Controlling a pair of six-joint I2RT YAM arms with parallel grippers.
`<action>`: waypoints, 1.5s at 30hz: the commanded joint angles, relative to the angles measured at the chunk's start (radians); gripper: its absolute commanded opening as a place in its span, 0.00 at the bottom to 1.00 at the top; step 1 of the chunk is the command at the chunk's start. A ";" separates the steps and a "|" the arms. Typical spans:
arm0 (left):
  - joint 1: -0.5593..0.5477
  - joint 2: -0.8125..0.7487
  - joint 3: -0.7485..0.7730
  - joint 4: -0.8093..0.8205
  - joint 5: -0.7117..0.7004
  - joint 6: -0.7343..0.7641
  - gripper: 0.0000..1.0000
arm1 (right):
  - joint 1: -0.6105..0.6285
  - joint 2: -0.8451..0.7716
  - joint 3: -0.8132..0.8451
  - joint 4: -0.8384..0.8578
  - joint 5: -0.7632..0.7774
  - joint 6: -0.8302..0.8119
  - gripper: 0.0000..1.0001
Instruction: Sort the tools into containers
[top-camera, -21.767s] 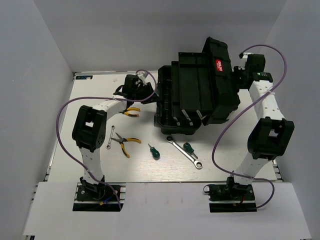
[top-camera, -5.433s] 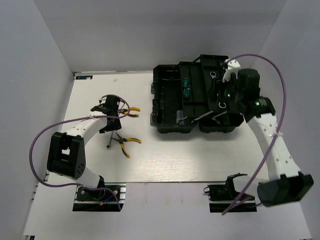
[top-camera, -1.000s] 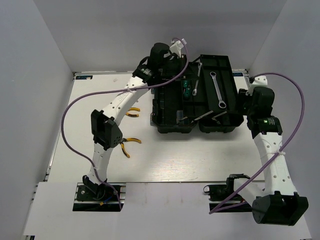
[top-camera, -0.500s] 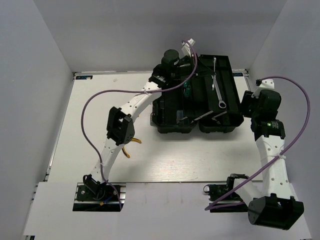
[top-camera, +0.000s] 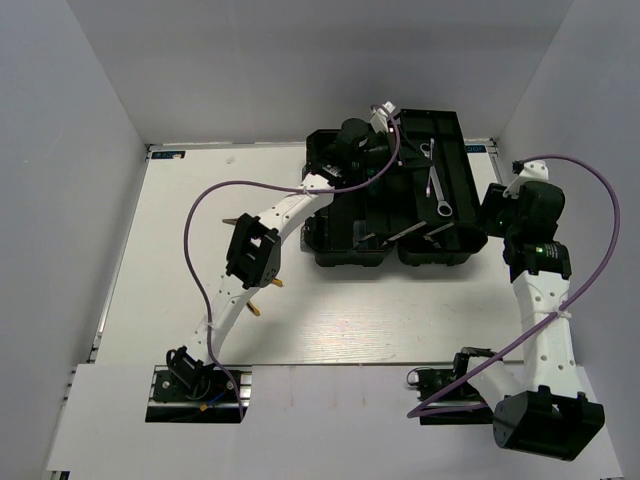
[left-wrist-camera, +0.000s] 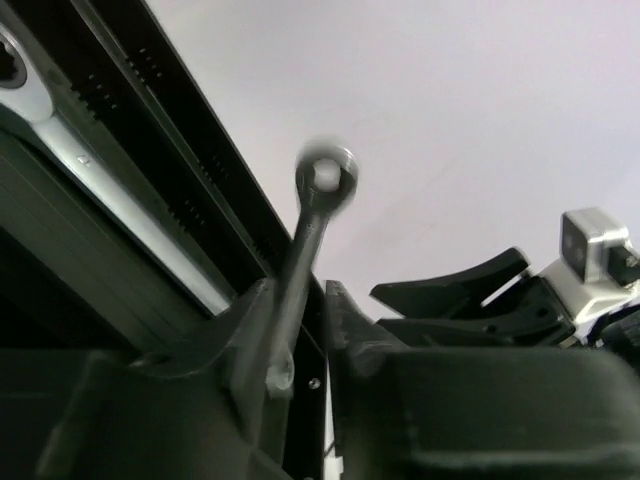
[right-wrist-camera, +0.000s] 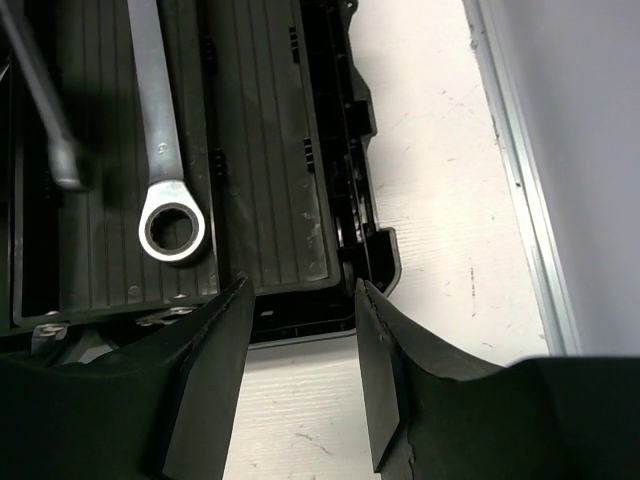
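Observation:
The black toolbox (top-camera: 322, 248) stands open at the back right. My left gripper (top-camera: 403, 145) reaches over it, letting go of the short silver wrench (top-camera: 426, 149). In the left wrist view the jaws (left-wrist-camera: 300, 290) are open around the wrench's shaft, with its ring end (left-wrist-camera: 325, 176) sticking out above the box. The long wrench (top-camera: 437, 185) lies in the right compartment; it also shows in the right wrist view (right-wrist-camera: 160, 130). My right gripper (top-camera: 492, 215) is open and empty at the box's front right corner (right-wrist-camera: 300, 285). Two yellow-handled pairs of pliers (top-camera: 262, 290) show partly under the left arm. The screwdrivers are hidden.
The white table (top-camera: 400, 310) spreads in front of the toolbox. The left arm arches from its base over the table's left half to the box. A metal rail (right-wrist-camera: 520, 180) runs along the table's right edge, close to my right gripper. Grey walls enclose the back and sides.
My left gripper has moved right across the toolbox with the short wrench, from the table on its left to over the right compartment. The right arm has also moved.

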 joint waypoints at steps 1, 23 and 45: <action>-0.007 -0.064 0.028 -0.020 -0.016 0.009 0.40 | -0.007 -0.020 -0.011 0.043 -0.042 0.018 0.51; 0.061 -0.906 -0.683 -0.641 -0.646 0.603 0.02 | 0.021 -0.032 -0.031 0.016 -0.686 -0.171 0.00; 0.357 -0.601 -0.857 -0.849 -0.766 0.243 0.73 | 0.167 0.055 0.043 -0.016 -0.487 -0.156 0.11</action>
